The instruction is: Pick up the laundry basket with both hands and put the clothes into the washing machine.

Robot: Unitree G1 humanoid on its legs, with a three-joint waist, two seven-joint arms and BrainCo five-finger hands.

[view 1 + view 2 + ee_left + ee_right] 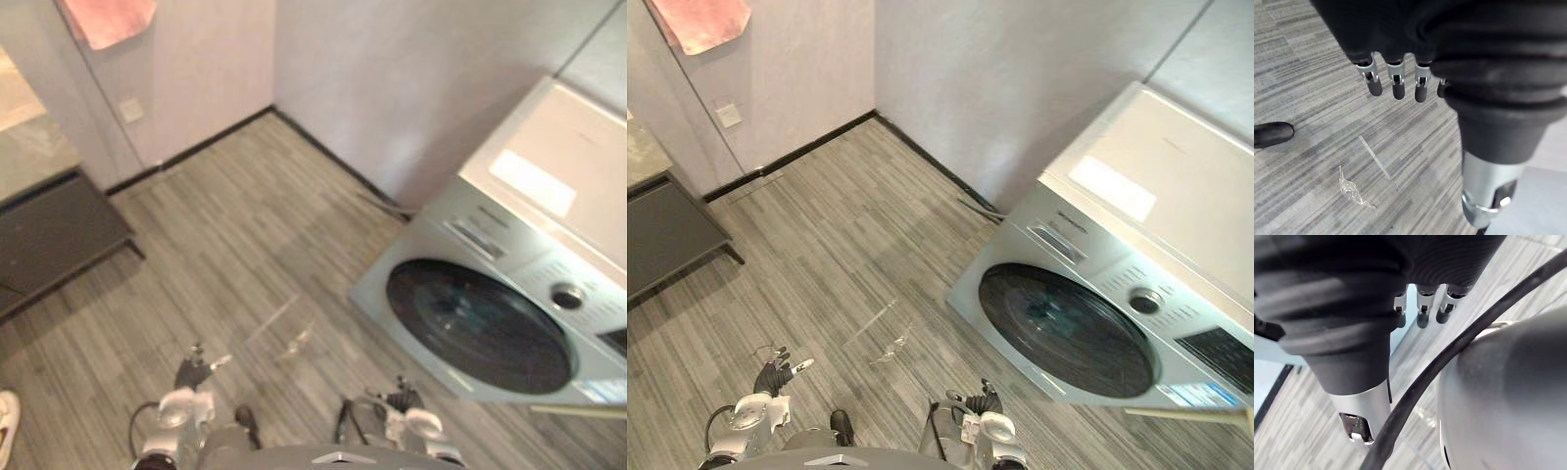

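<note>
We log grey plank floor (843,245) underfoot. Washing machine (1107,264) stands on it at right, against the wall, round dark door shut. Left hand (774,375) and right hand (986,401) hang low over the floor, fingers relaxed, holding nothing

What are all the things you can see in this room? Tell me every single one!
washing machine: one, pale grey with a dark round door, door shut, on the right by the wall
cloth: one, pink, hanging high on the far left
cabinet: one, dark, low, on the left
wall socket: one, white, below the cloth
plastic scrap: one, clear, on the floor ahead of the hands
shoe: one, white, at the lower left edge
floor: grey planks
left hand: silver, dark tips, open, empty
right hand: same colours, open, empty
</note>
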